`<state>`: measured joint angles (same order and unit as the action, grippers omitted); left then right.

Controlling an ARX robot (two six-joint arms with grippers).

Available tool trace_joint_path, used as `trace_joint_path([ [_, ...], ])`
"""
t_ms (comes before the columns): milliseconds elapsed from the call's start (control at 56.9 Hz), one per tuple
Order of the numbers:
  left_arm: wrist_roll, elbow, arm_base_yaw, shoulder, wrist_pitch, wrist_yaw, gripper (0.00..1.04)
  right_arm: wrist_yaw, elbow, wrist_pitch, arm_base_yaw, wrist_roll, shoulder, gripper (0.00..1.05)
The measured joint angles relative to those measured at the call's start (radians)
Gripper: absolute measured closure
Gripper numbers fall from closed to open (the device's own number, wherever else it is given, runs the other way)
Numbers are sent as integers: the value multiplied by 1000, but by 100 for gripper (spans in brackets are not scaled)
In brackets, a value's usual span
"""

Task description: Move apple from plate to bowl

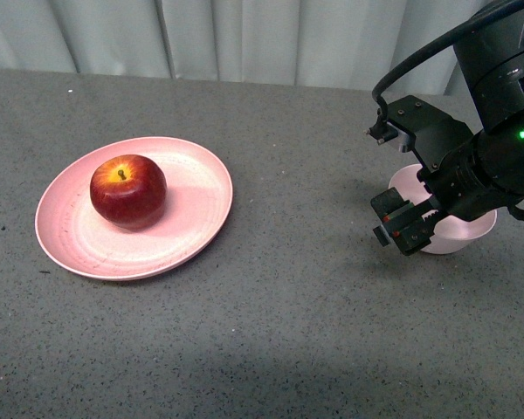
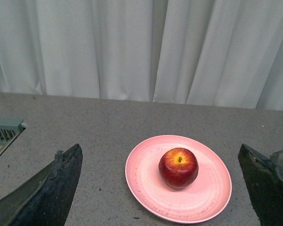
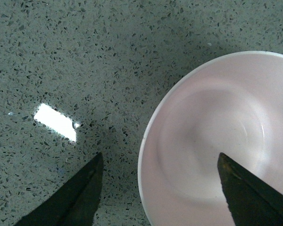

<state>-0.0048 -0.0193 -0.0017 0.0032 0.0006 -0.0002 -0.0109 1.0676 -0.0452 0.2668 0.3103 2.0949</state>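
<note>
On my front view the apple (image 1: pixel 128 190) sits on the plate (image 1: pixel 192 218), a little toward 10 o'clock of the plate's centre, stem up. The plate lies at about 9 o'clock on the grey speckled worktop (image 1: pixel 288 332). The bowl (image 1: pixel 458 231) stands well apart from it at 3 o'clock. I only see part of the bowl there, because the right arm covers its far and left-hand side.

The right gripper (image 1: pixel 391 179) is spread wide at the bowl's 9 o'clock edge and holds nothing. Its wrist camera shows one finger over the bowl's empty inside and the other over bare worktop, with the bowl's rim between them; the bowl runs off that picture.

The left gripper (image 2: pixel 159 148) is out of my front view. Its own camera shows both fingers far apart, cut off at the frame's edge, nothing between them, with apple and plate beyond. A slotted grey-green thing (image 2: pixel 4 129) at that picture's edge is too cropped to identify.
</note>
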Motion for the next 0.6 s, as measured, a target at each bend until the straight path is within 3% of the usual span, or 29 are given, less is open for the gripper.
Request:
trace_joint_path([
  [439,0,0,0,0,0,0,7,35,40,-32,-4,-27,26,102],
  [598,0,0,0,0,0,0,7,41,48,-38,-8,-26,26,104],
])
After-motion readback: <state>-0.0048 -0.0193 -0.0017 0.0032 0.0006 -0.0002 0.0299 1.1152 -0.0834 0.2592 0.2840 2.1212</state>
